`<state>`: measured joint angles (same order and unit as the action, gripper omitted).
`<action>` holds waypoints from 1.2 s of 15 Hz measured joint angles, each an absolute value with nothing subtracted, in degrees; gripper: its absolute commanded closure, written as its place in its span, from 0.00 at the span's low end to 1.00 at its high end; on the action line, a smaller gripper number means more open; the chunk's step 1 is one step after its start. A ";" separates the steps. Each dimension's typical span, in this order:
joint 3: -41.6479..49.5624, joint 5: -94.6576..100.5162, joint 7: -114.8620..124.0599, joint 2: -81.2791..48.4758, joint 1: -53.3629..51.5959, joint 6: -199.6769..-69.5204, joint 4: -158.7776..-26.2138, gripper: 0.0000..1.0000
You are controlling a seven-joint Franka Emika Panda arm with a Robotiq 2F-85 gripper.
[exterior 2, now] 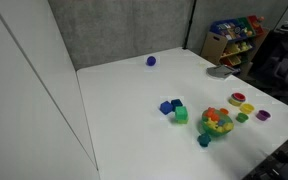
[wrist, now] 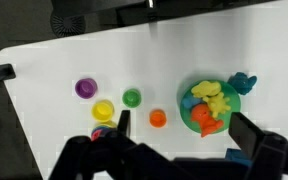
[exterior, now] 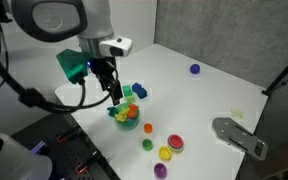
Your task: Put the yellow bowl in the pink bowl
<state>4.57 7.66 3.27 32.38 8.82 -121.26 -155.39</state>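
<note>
The yellow bowl (wrist: pixel 104 109) lies on the white table (wrist: pixel 44 70) left of centre in the wrist view, and near the front edge in an exterior view (exterior: pixel 165 154). The pink bowl (exterior: pixel 175 144) lies right beside it. In the wrist view only a sliver of the pink bowl (wrist: pixel 101 131) shows, behind my gripper's left finger. My gripper (wrist: pixel 184 135) is open and empty. It hovers above the table near a green bowl of toys, well away from both bowls, as an exterior view (exterior: pixel 113 93) shows.
A green bowl of toy figures (wrist: pixel 219 105) (exterior: pixel 124 115), small orange (wrist: pixel 158 118), green (wrist: pixel 132 97) and purple (wrist: pixel 85 88) pieces, blue and green blocks (exterior: pixel 134 92) (exterior 2: pixel 174 109), a blue ball (exterior: pixel 195 69) (exterior 2: pixel 151 61) and a grey object (exterior: pixel 239 135) lie on the table.
</note>
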 measured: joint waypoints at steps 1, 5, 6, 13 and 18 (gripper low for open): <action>5.68 8.38 2.14 30.61 9.57 -123.37 -155.30 0.00; 9.88 11.32 -3.08 22.36 12.24 -132.14 -153.93 0.00; 10.71 12.02 -4.02 20.12 12.86 -134.41 -153.35 0.00; 15.68 12.23 -8.82 2.42 15.52 -149.71 -146.86 0.00; 16.35 2.59 -15.90 -8.09 16.00 -151.18 -139.48 0.00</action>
<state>16.35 2.59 -15.90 -8.09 16.00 -151.18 -139.48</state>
